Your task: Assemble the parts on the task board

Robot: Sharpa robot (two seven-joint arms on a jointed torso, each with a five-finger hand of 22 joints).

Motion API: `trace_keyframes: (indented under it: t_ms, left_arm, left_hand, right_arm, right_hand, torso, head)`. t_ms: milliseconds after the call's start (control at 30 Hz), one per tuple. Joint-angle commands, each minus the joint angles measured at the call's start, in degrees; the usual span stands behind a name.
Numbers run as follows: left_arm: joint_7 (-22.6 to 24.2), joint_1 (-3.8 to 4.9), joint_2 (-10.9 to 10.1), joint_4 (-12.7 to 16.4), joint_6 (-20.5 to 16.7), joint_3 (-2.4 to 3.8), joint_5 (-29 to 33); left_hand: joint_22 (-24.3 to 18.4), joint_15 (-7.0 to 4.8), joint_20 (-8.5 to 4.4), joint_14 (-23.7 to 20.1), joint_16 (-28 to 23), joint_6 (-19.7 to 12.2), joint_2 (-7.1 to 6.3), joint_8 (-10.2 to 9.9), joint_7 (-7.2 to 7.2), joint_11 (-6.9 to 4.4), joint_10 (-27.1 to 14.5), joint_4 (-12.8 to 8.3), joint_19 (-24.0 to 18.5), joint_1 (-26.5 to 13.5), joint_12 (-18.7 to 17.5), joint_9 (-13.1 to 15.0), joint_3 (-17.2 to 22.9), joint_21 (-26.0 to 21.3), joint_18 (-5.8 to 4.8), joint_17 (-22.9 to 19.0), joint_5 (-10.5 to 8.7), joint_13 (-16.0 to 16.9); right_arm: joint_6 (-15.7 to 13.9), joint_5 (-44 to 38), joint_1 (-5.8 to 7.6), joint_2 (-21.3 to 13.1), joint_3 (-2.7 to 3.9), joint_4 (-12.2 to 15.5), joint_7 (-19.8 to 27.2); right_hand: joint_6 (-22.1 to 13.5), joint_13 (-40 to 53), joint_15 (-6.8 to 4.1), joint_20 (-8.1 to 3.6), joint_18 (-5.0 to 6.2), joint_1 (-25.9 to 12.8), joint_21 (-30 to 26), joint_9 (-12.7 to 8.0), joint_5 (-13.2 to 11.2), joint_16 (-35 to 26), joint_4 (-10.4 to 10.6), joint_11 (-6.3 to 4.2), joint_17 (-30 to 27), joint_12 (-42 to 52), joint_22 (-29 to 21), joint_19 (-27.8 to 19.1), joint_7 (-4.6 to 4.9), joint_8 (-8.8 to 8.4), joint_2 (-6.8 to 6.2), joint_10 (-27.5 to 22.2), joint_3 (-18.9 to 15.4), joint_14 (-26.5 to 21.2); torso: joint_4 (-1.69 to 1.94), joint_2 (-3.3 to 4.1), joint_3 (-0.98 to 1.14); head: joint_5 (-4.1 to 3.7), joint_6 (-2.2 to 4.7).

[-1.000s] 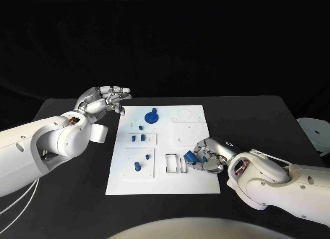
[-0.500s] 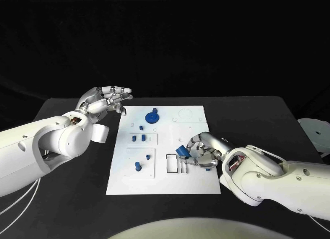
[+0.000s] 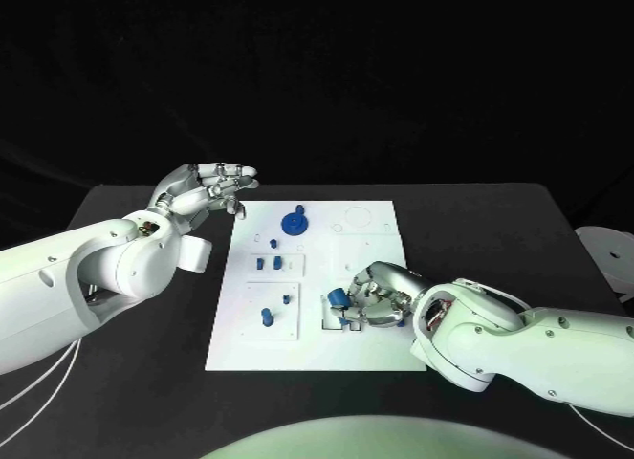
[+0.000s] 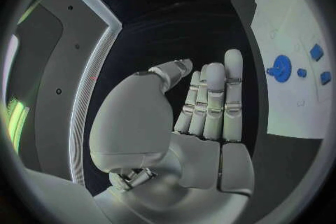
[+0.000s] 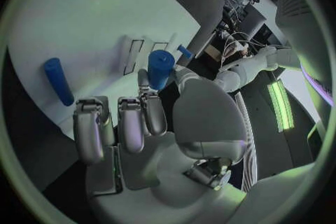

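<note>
The white task board [image 3: 360,251] lies in the middle of the black table. My right hand [image 3: 376,299] hovers over its near middle and pinches a blue cylindrical part [image 3: 341,296] just above the rectangular slots [image 3: 332,319]. The right wrist view shows that part [image 5: 159,69] held between thumb and a finger, with the slots [image 5: 136,48] beyond it and another blue part [image 5: 58,81] lying on the board [image 5: 77,17]. A blue disc [image 3: 295,225] and several small blue parts [image 3: 269,263] sit on the board's left half. My left hand [image 3: 207,191] is raised beyond the far left corner, fingers extended [image 4: 210,101], holding nothing.
A white round object [image 3: 613,256] sits at the table's right edge. Bare black table [image 3: 510,229] surrounds the board on all sides. The left wrist view shows the board [image 4: 287,17] with the blue disc [image 4: 281,68] off to one side of the hand.
My right hand has carried the blue part a little leftward to above the rectangular slots. The left hand has stayed put.
</note>
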Motion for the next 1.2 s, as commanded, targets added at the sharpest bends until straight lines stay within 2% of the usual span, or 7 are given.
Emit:
trace_keyframes:
  t_ms: [33, 467, 633, 700, 767, 867, 1200]
  left_arm:
    - [0.07, 0.02, 0.09, 0.13, 0.98, 0.03, 0.18]
    - [-0.09, 0.02, 0.07, 0.11, 1.02, 0.03, 0.18]
    - [-0.09, 0.02, 0.10, 0.13, 1.17, 0.03, 0.18]
    - [-0.09, 0.02, 0.10, 0.15, 1.21, 0.03, 0.18]
    - [-0.09, 0.02, 0.08, 0.16, 1.23, 0.03, 0.18]
    - [-0.08, 0.03, 0.05, 0.17, 1.32, 0.03, 0.18]
    - [0.05, 0.03, -0.03, 0.25, 1.86, 0.03, 0.18]
  left_hand:
    - [-0.13, -0.16, 0.10, -0.39, -0.16, -0.58, 0.60, 0.21, -0.01, -0.11, -0.51, 0.20, 0.46, -0.19, 0.41, -0.02, -0.42, -0.43, 0.38, -0.14, 0.23, 0.11]
    - [-0.15, -0.15, 0.11, -0.39, -0.15, -0.59, 0.64, 0.23, 0.00, -0.10, -0.54, 0.25, 0.46, -0.24, 0.45, -0.02, -0.43, -0.45, 0.37, -0.15, 0.23, 0.11]
    - [-0.15, -0.15, 0.11, -0.39, -0.15, -0.59, 0.64, 0.23, 0.00, -0.10, -0.54, 0.25, 0.46, -0.24, 0.45, -0.02, -0.43, -0.45, 0.37, -0.15, 0.23, 0.11]
    - [-0.15, -0.15, 0.11, -0.39, -0.15, -0.59, 0.64, 0.23, 0.00, -0.10, -0.54, 0.25, 0.46, -0.24, 0.45, -0.02, -0.43, -0.45, 0.37, -0.15, 0.23, 0.11]
    - [-0.15, -0.15, 0.11, -0.39, -0.15, -0.59, 0.64, 0.23, 0.00, -0.10, -0.54, 0.25, 0.46, -0.24, 0.45, -0.02, -0.43, -0.45, 0.37, -0.15, 0.23, 0.11]
    - [-0.15, -0.15, 0.11, -0.39, -0.15, -0.59, 0.64, 0.23, 0.00, -0.10, -0.54, 0.25, 0.46, -0.24, 0.45, -0.02, -0.43, -0.45, 0.37, -0.15, 0.23, 0.11]
    - [-0.18, -0.15, 0.11, -0.40, -0.14, -0.60, 0.74, 0.26, -0.02, -0.11, -0.60, 0.33, 0.48, -0.30, 0.52, -0.03, -0.42, -0.49, 0.37, -0.18, 0.25, 0.12]
  right_arm:
    - [2.42, -0.11, -0.07, 0.22, 0.00, -0.29, -0.20]
    - [3.02, -1.21, -0.05, 0.80, 0.00, -1.12, -1.00]
    - [3.31, -1.46, -0.04, 1.06, 0.00, -1.41, -1.08]
    - [3.35, -1.51, -0.04, 1.17, 0.00, -1.52, -1.09]
    - [3.31, -1.58, -0.04, 1.27, 0.00, -1.64, -1.10]
    - [3.15, -2.03, -0.04, 1.45, 0.00, -1.80, -1.15]
    - [1.36, -3.37, -0.05, 1.65, -0.01, -1.81, -0.22]
  right_hand:
    - [2.82, 3.31, -0.57, -0.24, -0.70, -0.91, -0.02, -0.05, -0.12, 0.28, -0.01, -0.19, 5.17, -0.40, 14.32, 5.12, -2.49, -0.06, -0.21, -0.13, -0.51, 4.14]
    - [3.32, 2.99, -0.82, -0.46, -0.73, -2.99, 0.14, 0.24, -1.10, 0.35, 0.00, -0.47, 5.40, -0.94, 14.36, 5.18, -2.80, 0.11, -0.39, -0.04, -1.94, 4.19]
    - [3.38, 2.95, -0.92, -0.58, -0.73, -4.17, 0.11, 0.52, -4.24, 0.36, -0.01, -0.58, 5.44, -1.17, 14.36, 5.17, -2.91, 0.19, -0.29, 0.05, -3.17, 4.19]
    - [3.37, 2.93, -0.95, -0.61, -0.72, -5.25, 0.07, 0.74, -6.83, 0.34, 0.03, -0.59, 5.42, -1.32, 14.34, 5.15, -2.95, 0.27, -0.32, 0.07, -4.40, 4.19]
    - [3.31, 2.86, -0.95, -0.62, -0.70, -7.10, -0.01, 1.06, -11.95, 0.31, 0.05, -0.59, 5.37, -1.58, 14.32, 5.13, -2.94, 0.38, -0.13, 0.04, -6.53, 4.18]
    - [3.07, 2.61, -0.90, -0.59, -0.60, -8.33, -0.50, 1.37, -15.17, 0.13, 0.10, -0.53, 4.91, -2.07, 14.18, 4.96, -2.88, 0.41, 0.15, -0.14, -9.27, 4.08]
    - [1.52, 1.37, -0.39, -0.13, -0.13, -8.88, -2.79, 1.64, -15.53, -0.51, 0.14, 0.07, 3.51, -4.06, 13.54, 4.18, -2.23, -0.18, 1.51, -1.39, -15.57, 3.77]
  torso:
    - [-0.09, 0.03, 0.05]
    - [-0.09, 0.06, 0.06]
    - [-0.10, -0.01, 0.04]
    - [-0.06, -0.02, 0.02]
    - [-0.07, 0.02, 0.02]
    - [-0.06, 0.04, 0.02]
    - [-0.15, -0.02, 0.06]
  head:
    - [0.15, -0.10]
    - [0.44, -0.19]
    - [0.50, -0.32]
    - [0.50, -0.34]
    - [0.52, -0.29]
    - [0.52, -0.28]
    - [0.67, -0.24]
